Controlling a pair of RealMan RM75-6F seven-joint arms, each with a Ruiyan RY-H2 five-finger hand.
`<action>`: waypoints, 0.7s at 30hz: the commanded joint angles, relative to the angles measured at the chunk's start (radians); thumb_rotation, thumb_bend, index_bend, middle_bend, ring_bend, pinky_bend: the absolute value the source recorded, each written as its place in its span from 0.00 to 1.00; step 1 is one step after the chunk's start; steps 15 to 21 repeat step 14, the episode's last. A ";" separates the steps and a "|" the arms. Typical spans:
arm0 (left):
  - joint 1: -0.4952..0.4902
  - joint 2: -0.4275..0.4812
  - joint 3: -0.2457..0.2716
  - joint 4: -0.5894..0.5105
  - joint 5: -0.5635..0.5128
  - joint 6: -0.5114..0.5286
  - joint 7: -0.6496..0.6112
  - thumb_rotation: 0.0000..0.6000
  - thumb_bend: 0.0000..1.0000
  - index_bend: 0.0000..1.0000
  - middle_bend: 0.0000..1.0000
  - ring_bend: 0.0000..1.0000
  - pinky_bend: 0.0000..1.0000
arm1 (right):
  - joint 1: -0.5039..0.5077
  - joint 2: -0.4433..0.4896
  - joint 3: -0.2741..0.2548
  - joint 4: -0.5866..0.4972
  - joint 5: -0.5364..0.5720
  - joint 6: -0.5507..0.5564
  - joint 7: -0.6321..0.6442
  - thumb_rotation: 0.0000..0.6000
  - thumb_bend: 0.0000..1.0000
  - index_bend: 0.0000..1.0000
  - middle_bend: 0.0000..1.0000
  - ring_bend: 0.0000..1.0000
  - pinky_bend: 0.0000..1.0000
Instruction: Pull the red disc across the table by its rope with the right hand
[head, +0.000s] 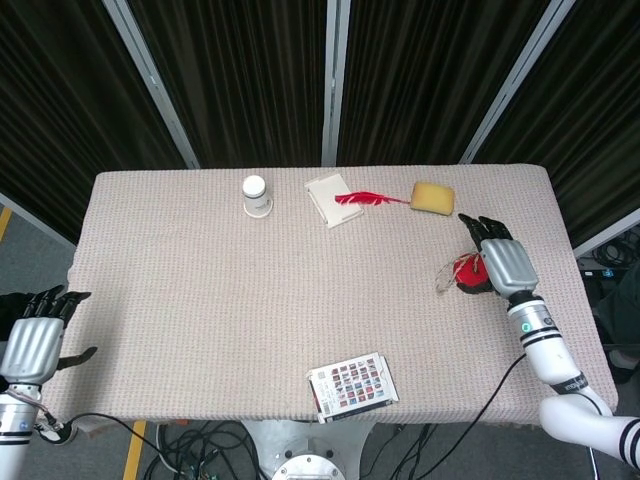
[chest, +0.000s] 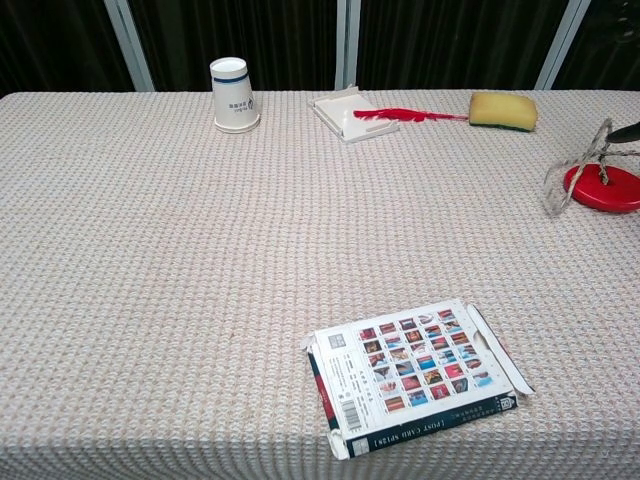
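The red disc (head: 464, 273) (chest: 603, 190) lies near the table's right side. My right hand (head: 500, 262) hovers over it and hides its right half in the head view. The rope (head: 445, 278) (chest: 572, 172) rises from the disc's centre to that hand, which is open, and hangs in a slack loop to the disc's left. In the chest view only a dark fingertip (chest: 628, 130) shows at the right edge. My left hand (head: 32, 342) hangs off the table's front left corner, fingers spread and holding nothing.
A paper cup (head: 255, 195), a white notepad (head: 328, 200) with a red feather (head: 362, 199) and a yellow sponge (head: 433, 197) line the far edge. A printed booklet (head: 352, 385) lies at the front edge. The cloth-covered table (head: 200, 300) runs on about two disc widths to the right of the disc.
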 joint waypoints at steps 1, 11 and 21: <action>-0.001 0.000 -0.001 -0.002 0.001 0.002 0.001 1.00 0.00 0.20 0.22 0.10 0.14 | -0.028 0.050 -0.026 -0.050 -0.040 0.040 0.022 1.00 0.00 0.00 0.00 0.00 0.00; 0.000 0.006 -0.005 -0.016 0.006 0.012 0.001 1.00 0.00 0.20 0.22 0.10 0.15 | -0.298 0.034 -0.177 0.016 -0.273 0.470 -0.093 1.00 0.00 0.00 0.00 0.00 0.00; -0.004 0.009 -0.007 -0.019 0.006 0.008 0.001 1.00 0.00 0.20 0.22 0.10 0.15 | -0.381 -0.028 -0.211 0.108 -0.296 0.578 -0.104 1.00 0.00 0.00 0.00 0.00 0.00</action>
